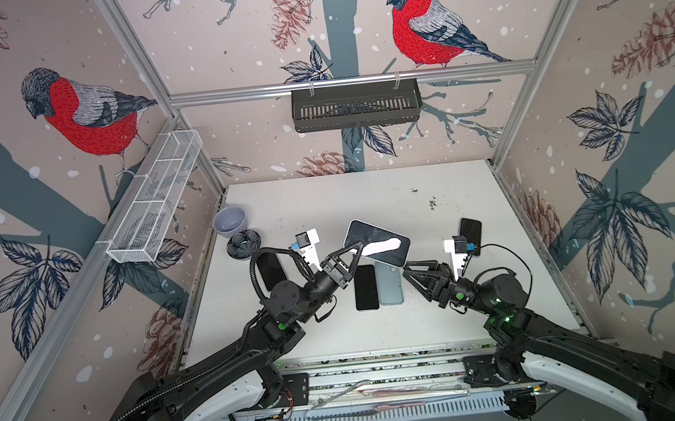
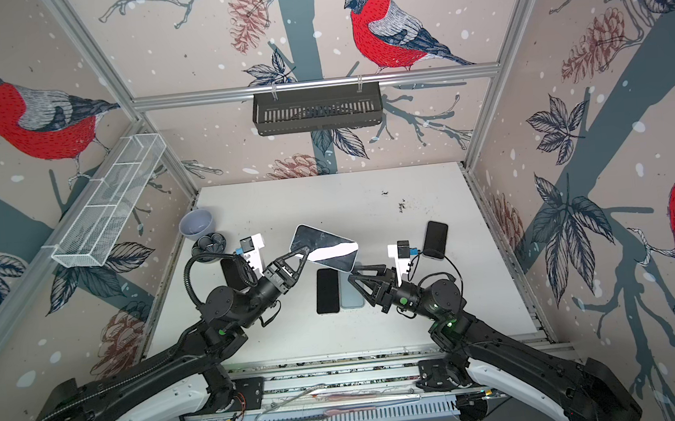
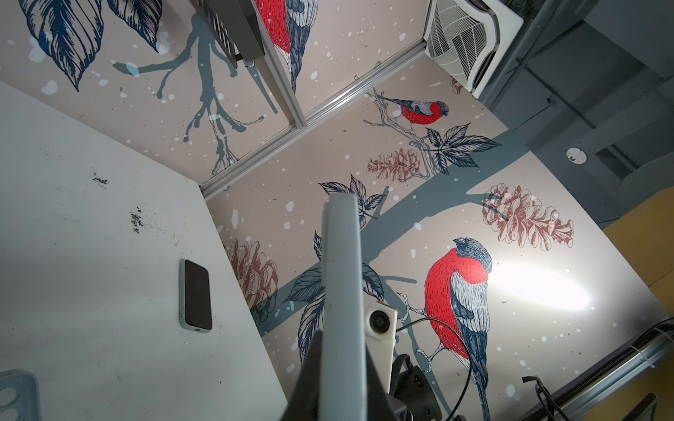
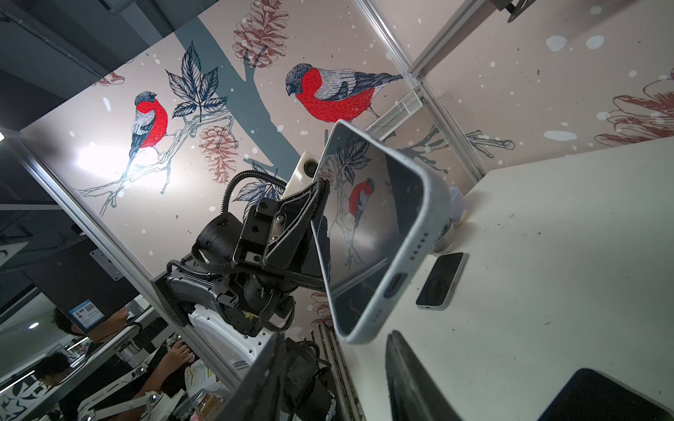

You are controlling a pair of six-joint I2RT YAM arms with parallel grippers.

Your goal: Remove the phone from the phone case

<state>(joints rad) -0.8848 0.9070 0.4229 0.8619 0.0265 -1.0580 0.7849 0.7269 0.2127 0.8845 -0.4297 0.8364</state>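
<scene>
Here, the left pincer (image 1: 359,248) pinches one end of the glossy, dark-screened phone (image 1: 373,233), held tilted above the middle of the white desk (image 1: 409,197). The phone sits in its matte, pale-blue, round-cornered phone case (image 4: 419,233). The right pincer (image 1: 408,271), jaws spread, sits at the phone's opposite lower corner.

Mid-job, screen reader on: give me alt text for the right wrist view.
The left hand clamps a cased phone, tilted in the air above the white table, its glossy screen mirroring bird wallpaper. A second phone lies flat on the table.
</scene>
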